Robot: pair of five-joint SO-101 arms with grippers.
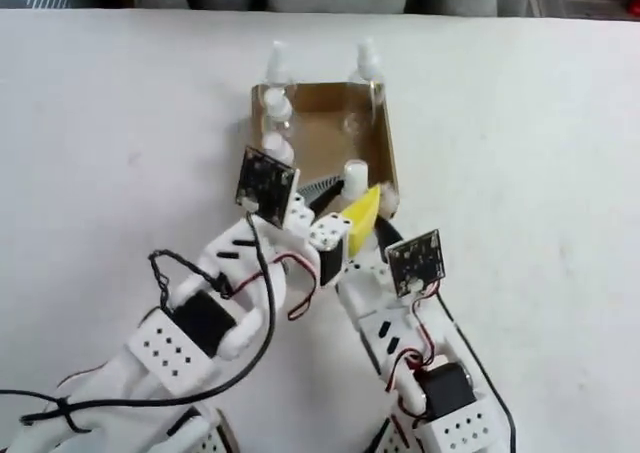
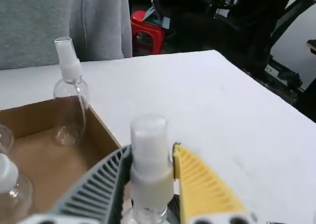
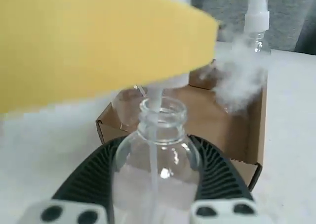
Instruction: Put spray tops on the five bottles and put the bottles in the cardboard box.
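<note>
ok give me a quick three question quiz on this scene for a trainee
1. True or false: the left pincer holds a spray top.
2. What does the right pincer grip? A) nothing B) a clear bottle C) the spray top
3. Fill in: the spray top's tube dips into the bottle's ____.
Key: 1 true; 2 B; 3 neck.

Held bottle (image 3: 155, 174) base cut off at edge, spray top (image 2: 148, 155) largely behind blurred yellow jaw
</note>
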